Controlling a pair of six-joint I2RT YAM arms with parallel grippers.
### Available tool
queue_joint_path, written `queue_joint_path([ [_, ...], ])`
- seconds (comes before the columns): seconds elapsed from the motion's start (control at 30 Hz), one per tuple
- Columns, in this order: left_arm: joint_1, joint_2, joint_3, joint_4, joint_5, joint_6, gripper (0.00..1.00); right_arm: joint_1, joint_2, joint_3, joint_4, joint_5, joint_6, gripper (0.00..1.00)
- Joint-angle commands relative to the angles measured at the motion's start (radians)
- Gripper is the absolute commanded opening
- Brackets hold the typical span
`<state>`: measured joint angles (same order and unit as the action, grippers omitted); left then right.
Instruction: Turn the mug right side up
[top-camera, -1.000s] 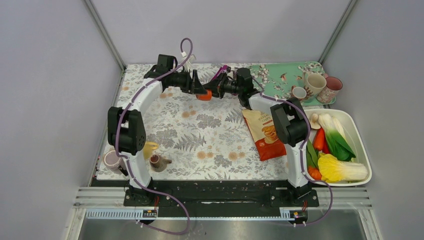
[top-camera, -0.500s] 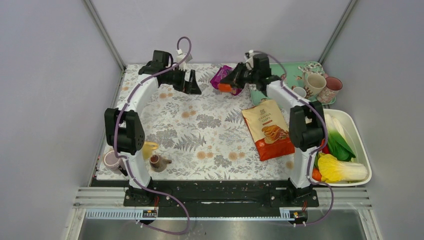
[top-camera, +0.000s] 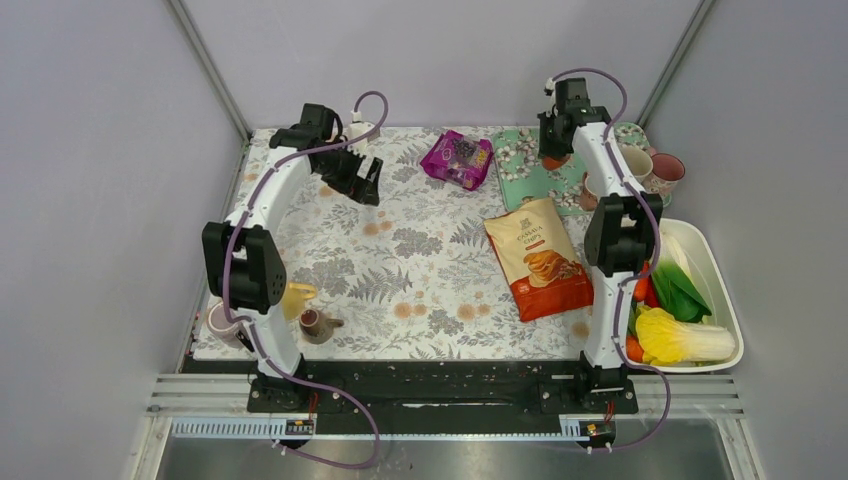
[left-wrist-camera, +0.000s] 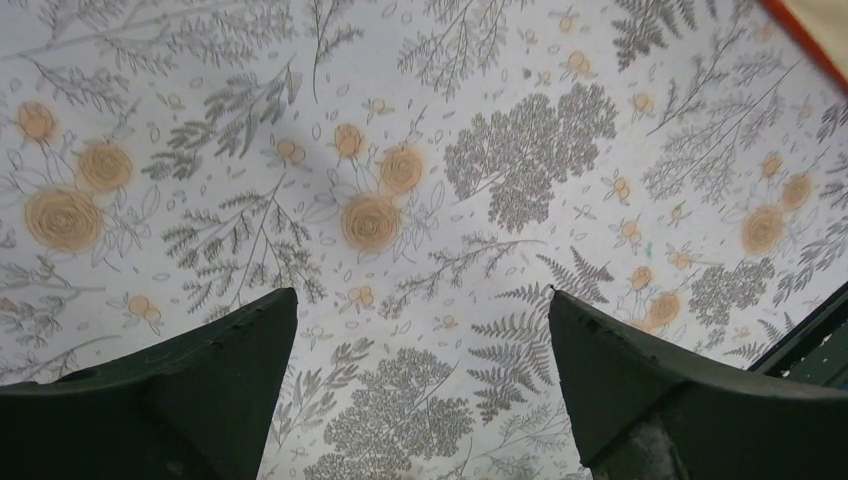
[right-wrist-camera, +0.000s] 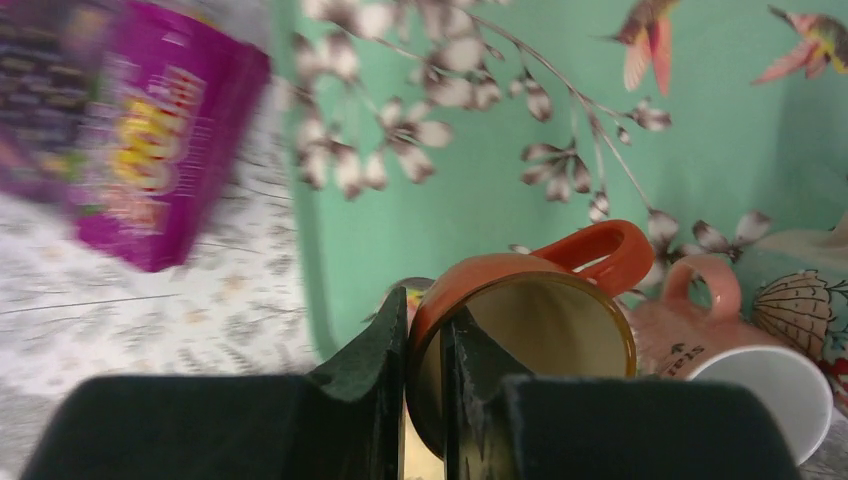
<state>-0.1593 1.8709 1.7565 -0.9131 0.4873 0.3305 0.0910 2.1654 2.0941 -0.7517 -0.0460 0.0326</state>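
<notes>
Right wrist — mug (right-wrist-camera: 530, 320) mouth facing lens

The mug (right-wrist-camera: 522, 335) is orange glazed outside and pale yellow inside, with a loop handle. In the right wrist view it sits lower centre, its open mouth turned toward the camera and its handle pointing to the upper right. The right gripper (right-wrist-camera: 425, 322) pinches its wall at the rim, one finger inside and one outside. In the top view the mug (top-camera: 552, 161) appears upper right, over the green tray (right-wrist-camera: 480, 150); contact with the tray cannot be determined.
</notes>
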Motion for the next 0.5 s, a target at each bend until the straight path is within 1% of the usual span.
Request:
queue_joint_path([
  [0.0,0.0,-0.084,-0.063,-0.03,-0.077,0.071,0.99,-0.028,0.122,0.133,-0.165,0.128,-0.102,0.0],
  [0.1,0.0,-0.102,-0.098,-0.03,-0.09,0.08,0.99,-0.058,0.161,0.159,-0.19,0.132,-0.08,0.0],
  [0.23,0.001,-0.113,-0.128,-0.029,-0.088,0.084,0.99,-0.066,0.176,0.122,-0.193,0.084,-0.083,0.0],
  [0.37,0.0,-0.108,-0.13,-0.03,-0.097,0.086,0.99,-0.074,0.202,0.097,-0.194,0.133,-0.086,0.0],
  [0.47,0.0,-0.109,-0.122,-0.03,-0.097,0.092,0.99,-0.084,0.212,0.084,-0.2,0.129,-0.071,0.0],
])
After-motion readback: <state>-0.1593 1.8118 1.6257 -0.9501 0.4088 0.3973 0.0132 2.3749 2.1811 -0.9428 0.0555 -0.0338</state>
